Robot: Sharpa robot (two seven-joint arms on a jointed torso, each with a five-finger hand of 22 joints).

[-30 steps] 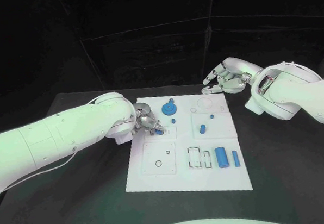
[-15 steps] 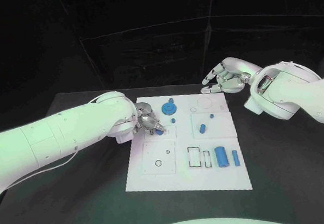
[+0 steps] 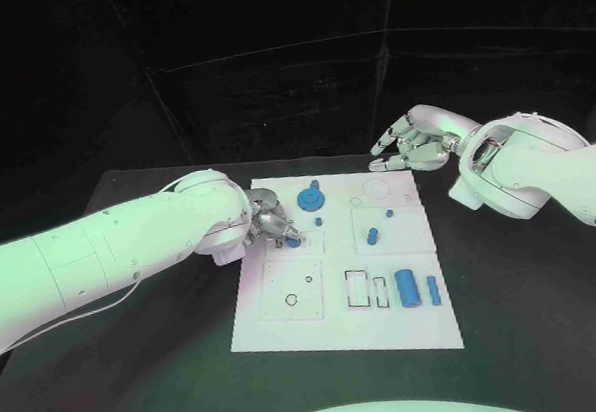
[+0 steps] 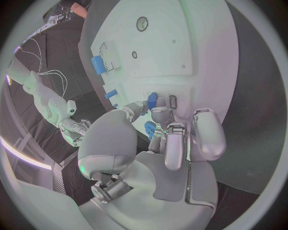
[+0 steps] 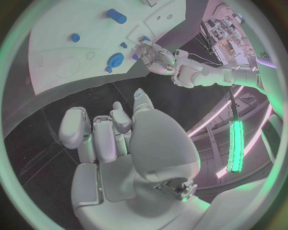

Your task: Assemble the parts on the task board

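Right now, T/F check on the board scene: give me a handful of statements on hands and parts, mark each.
1. The left hand is at the task board's left edge, its fingers on a small blue part. True.
2. The right hand holds a blue part. False: it holds nothing, fingers curled, over the black table beyond the board's far right corner.
3. A round blue gear-like part lies near the board's far end. True.
4. The blue cylinder stands upright in the board's middle. False: it lies on its side near the board's near right part, beside a thinner blue bar.
5. Both hands touch the board. False: the right hand is off it.
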